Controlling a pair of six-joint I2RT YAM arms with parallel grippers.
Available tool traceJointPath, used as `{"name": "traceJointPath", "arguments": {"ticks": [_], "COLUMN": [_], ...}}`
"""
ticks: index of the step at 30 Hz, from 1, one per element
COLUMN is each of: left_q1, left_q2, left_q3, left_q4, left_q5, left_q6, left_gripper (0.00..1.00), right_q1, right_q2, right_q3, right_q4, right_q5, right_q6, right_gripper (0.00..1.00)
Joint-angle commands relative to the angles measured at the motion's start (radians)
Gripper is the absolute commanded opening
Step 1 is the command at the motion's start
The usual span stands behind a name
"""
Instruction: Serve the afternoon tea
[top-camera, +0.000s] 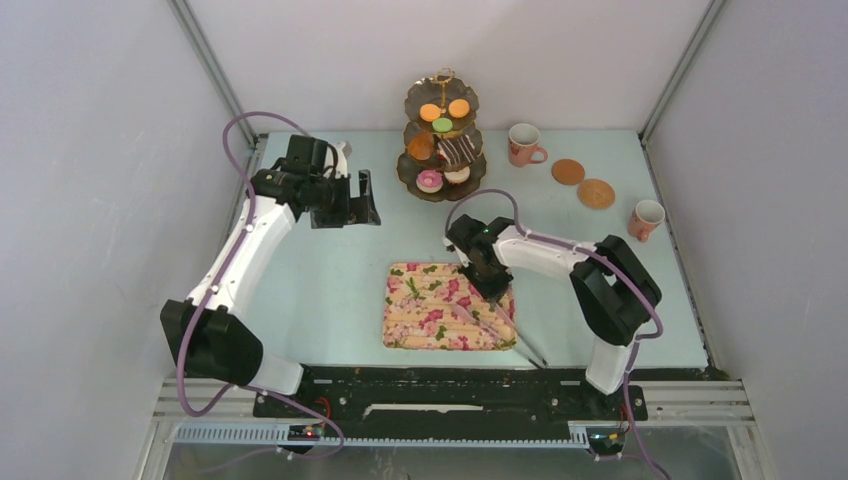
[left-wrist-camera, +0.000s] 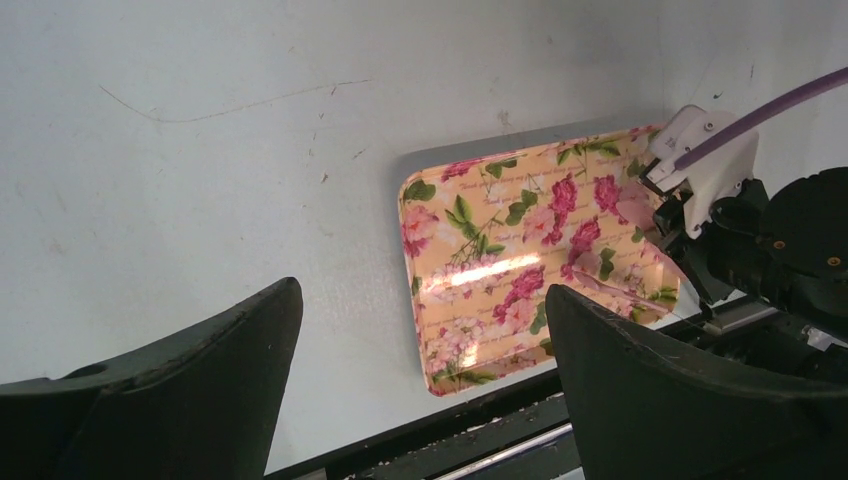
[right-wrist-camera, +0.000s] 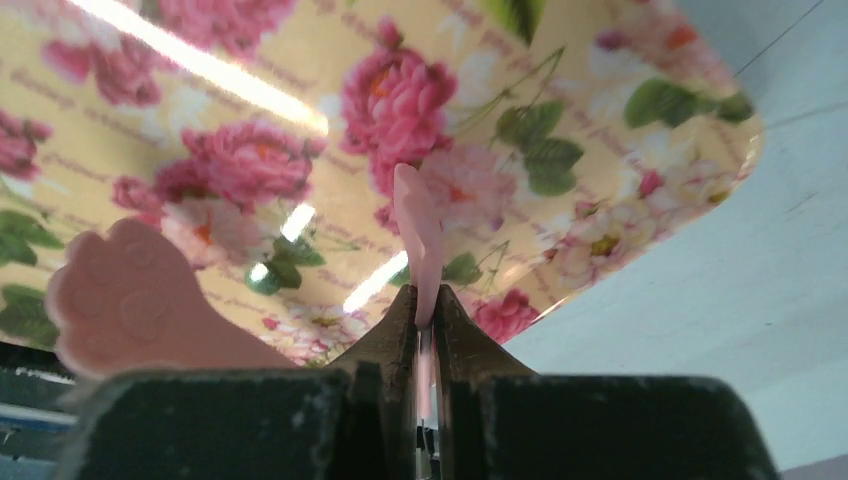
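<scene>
A three-tier stand (top-camera: 442, 140) at the back holds two orange macarons (top-camera: 445, 110), a green macaron (top-camera: 442, 125), a croissant (top-camera: 421, 147), a striped chocolate slice (top-camera: 458, 150), a pink donut (top-camera: 429, 180) and a white donut (top-camera: 458, 175). A pink mug (top-camera: 524, 145) stands right of it, beside two cork coasters (top-camera: 568, 171). A second pink mug (top-camera: 646, 219) stands at the right edge. My right gripper (top-camera: 492, 285) (right-wrist-camera: 425, 300) is shut on the pink tongs (right-wrist-camera: 420, 230) over the floral tray (top-camera: 430, 310). My left gripper (top-camera: 350, 205) (left-wrist-camera: 420, 330) is open and empty, above the table left of the stand.
The tongs' arms (top-camera: 520, 340) reach past the tray's near right corner toward the black base rail (top-camera: 450, 385). The tray (left-wrist-camera: 520, 250) and the right gripper (left-wrist-camera: 720, 220) show in the left wrist view. Grey walls enclose the table on three sides.
</scene>
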Motion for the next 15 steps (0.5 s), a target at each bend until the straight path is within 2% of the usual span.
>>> {"name": "traceJointPath", "arguments": {"ticks": [1,9,13,15], "left_q1": [0.001,0.003,0.004,0.005], "left_q2": [-0.05,-0.057,-0.059,-0.061], "left_q3": [-0.006,-0.017,-0.015,-0.021], "left_q4": [0.01,0.002,-0.014,-0.019], "left_q5": [-0.012,-0.026,-0.077,-0.086], "left_q6": [0.029,0.041,0.047,0.051], "left_gripper": [0.98,0.98,0.98,0.98], "right_q1": [0.01,0.095,0.111,0.108], "right_q2": [0.05,0.087,0.156,0.172], "right_q3": [0.096,0.23,0.289,0.308], "right_q4": [-0.057,-0.148,-0.153,-0.147], "right_q5": [0.111,0.189,0.195,0.174], "right_q6": [-0.099,-0.21,-0.203,-0.196], "right_gripper": [0.05,0.07,0.09,0.13]}}
